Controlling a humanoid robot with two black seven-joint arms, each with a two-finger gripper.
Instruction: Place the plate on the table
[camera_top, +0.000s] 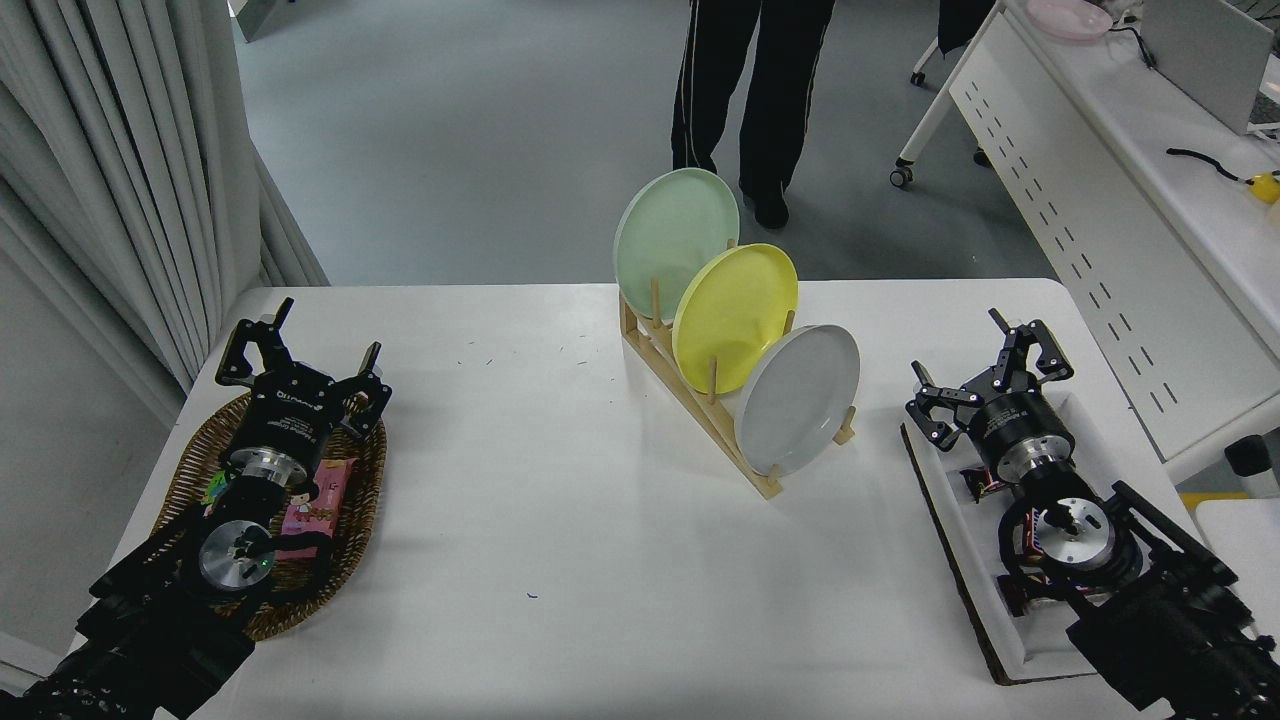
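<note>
The plate (798, 398), glossy grey-white, stands on edge in the nearest slot of a wooden rack (700, 400) near the middle of the table (540, 500), leaning back toward a yellow plate (735, 317), with a pale green plate (676, 243) in the slot behind that. The right gripper (985, 365) hovers well apart from the rack, over a white tray (960, 520) at the table's right side; its fingers are spread wide and hold nothing. The left gripper (300, 345) is parked over a wicker basket (350, 540) at the lower left, likewise spread and empty. No contact with the plate has been made, so the whole task appears outstanding. Risks, as judged: the plate's rim overlaps the yellow plate in this view, so a grasp placed too far back could catch or drag the neighbour. The rack looks light and unfixed; a sideways pull instead of a clean lift out of the pegs could tip or slide it, spilling all three plates. The glazed surface may slip in a thin edge grip, particularly when the plate is turned from upright to flat. The rack stands near the table's far edge, where a person (750, 100) is standing.
</note>
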